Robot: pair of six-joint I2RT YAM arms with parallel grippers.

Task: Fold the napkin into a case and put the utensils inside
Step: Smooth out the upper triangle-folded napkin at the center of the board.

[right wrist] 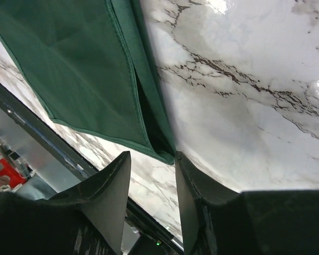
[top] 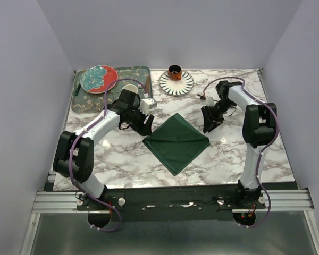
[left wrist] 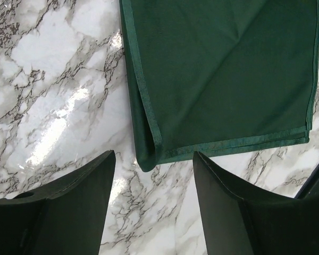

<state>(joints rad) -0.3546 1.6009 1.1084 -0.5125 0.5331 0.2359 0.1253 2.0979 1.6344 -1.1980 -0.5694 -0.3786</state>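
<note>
Napkin (top: 176, 142) lies near the middle of the marble table (top: 122, 159), set as a diamond and doubled over at least once: both wrist views show two hemmed layers stacked at the corners.

The left gripper (left wrist: 153, 156) has its fingers spread wide, with a folded corner just ahead of the gap. It pinches nothing. The right gripper (right wrist: 152, 155) is also parted, less widely, with the opposite corner at the mouth of its gap. It does not look clamped either.

The main risk is a partial pinch. The layers sit slightly offset at each corner, so closing fingers could catch only the top sheet and peel the fold open. The cloth looks slick and the tabletop glossy, so a fingertip pushing in low may shove the whole napkin along rather than slide under it. If both arms lift and one gets ahead, the next crease would probably come out skewed, giving a crooked case.

I cannot make out the fork and knife.
</note>
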